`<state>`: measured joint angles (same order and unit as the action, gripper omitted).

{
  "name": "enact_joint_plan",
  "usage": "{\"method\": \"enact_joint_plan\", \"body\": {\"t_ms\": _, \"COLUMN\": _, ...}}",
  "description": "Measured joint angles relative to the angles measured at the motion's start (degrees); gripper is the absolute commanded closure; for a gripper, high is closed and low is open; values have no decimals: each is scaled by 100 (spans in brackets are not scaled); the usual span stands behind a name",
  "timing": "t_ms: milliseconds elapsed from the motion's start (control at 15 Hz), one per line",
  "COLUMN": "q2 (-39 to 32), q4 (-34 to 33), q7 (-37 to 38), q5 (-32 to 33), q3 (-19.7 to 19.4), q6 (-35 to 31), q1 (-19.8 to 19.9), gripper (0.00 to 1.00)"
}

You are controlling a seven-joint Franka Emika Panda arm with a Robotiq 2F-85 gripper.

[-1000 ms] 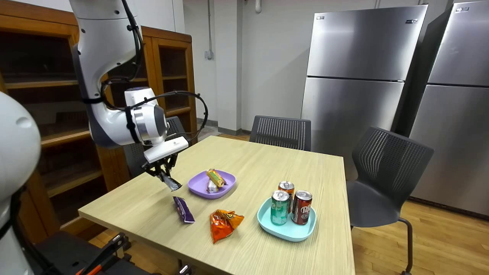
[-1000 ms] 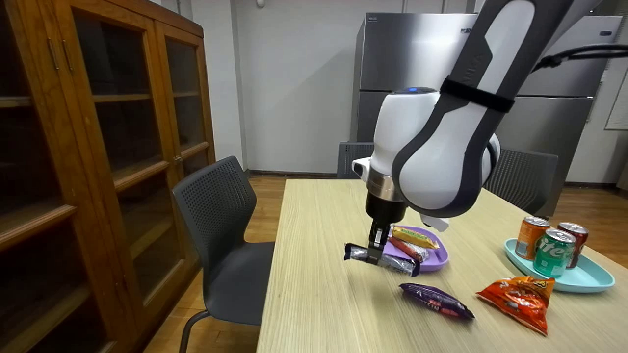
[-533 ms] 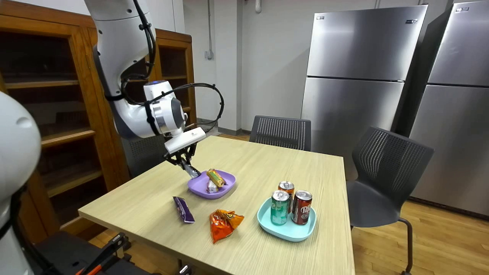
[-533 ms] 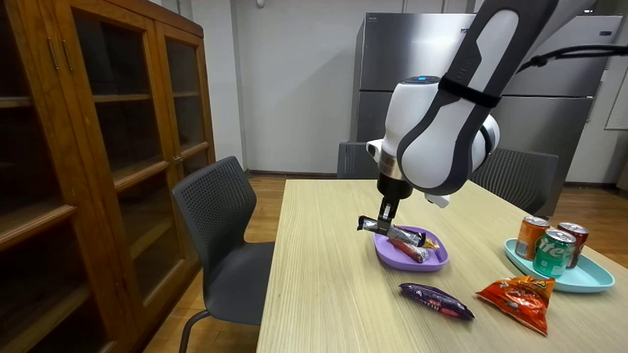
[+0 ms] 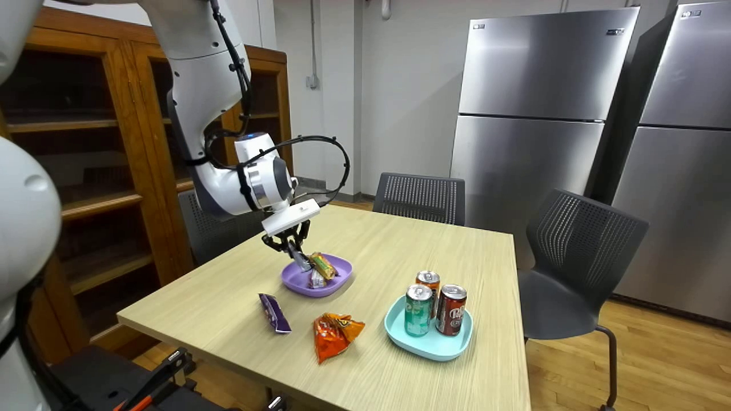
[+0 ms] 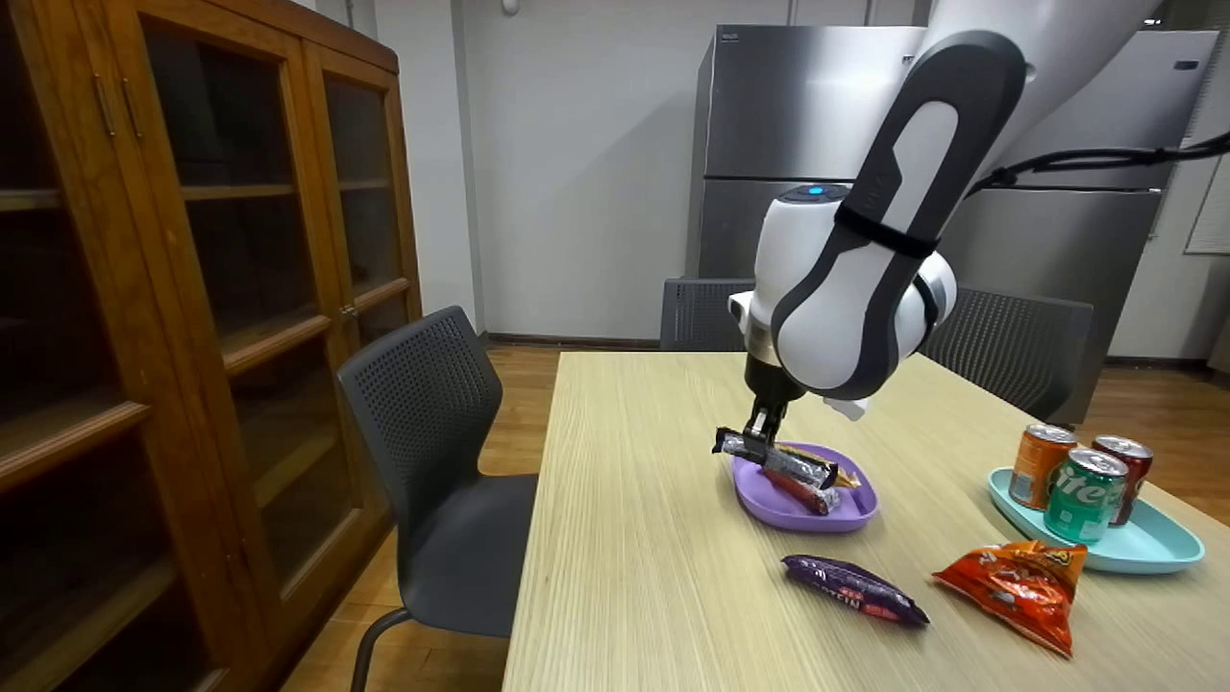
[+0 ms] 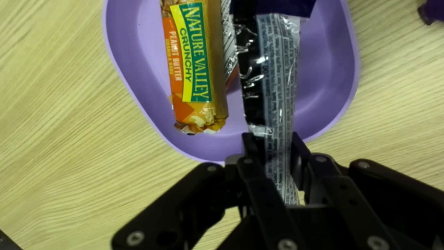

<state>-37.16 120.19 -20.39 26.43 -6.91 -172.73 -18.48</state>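
Wrist view: the hand (image 7: 274, 149) is clenched around a silver-and-black bar (image 7: 279, 76), which runs toward twelve o'clock, out over the purple dish (image 7: 327, 66); whether it touches anything beneath, I cannot tell. Inside the dish lie a Nature Valley bar (image 7: 194, 62), toward nine o'clock of the held one, and, between the two, a silver-and-red bar (image 7: 229, 41) that is partly hidden. In an exterior view, a turquoise tray (image 5: 434, 349) sits on the bench (image 5: 217, 297) at four o'clock from the dish. It holds, upright and close together, an orange can (image 5: 429, 280) at twelve o'clock, a green can (image 5: 418, 310) at eight and a dark red Dr Pepper can (image 5: 452, 310) at four. Around the dish in the same view, a purple packet (image 5: 274, 313) lies between seven and eight o'clock and an orange snack bag (image 5: 334, 335) between five and six.
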Motion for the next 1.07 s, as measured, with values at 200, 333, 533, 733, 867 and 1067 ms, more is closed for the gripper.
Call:
{"method": "enact_joint_plan", "body": {"t_ms": 200, "q2": -192, "q4": -137, "q7": 192, "q5": 0, "q3": -12, "q6": 32, "q1": 0, "gripper": 86}}
{"method": "enact_joint_plan", "body": {"t_ms": 333, "q2": -262, "q4": -181, "q7": 274, "q5": 0, "q3": -36, "q6": 36, "q1": 0, "gripper": 49}}
{"method": "enact_joint_plan", "body": {"t_ms": 533, "q2": -316, "q4": -212, "q7": 380, "q5": 0, "q3": -63, "q6": 36, "q1": -1, "gripper": 31}}
{"method": "enact_joint_plan", "body": {"t_ms": 733, "q2": -319, "q4": -219, "q7": 410, "q5": 0, "q3": -66, "q6": 34, "q1": -13, "gripper": 7}}
{"method": "enact_joint_plan", "body": {"t_ms": 867, "q2": -309, "q4": -221, "q7": 411, "q5": 2, "q3": -65, "q6": 25, "q1": -31, "gripper": 0}}
{"method": "enact_joint_plan", "body": {"t_ms": 1067, "q2": -227, "q4": -192, "q7": 375, "q5": 32, "q3": 14, "q6": 20, "q1": -22, "gripper": 0}}
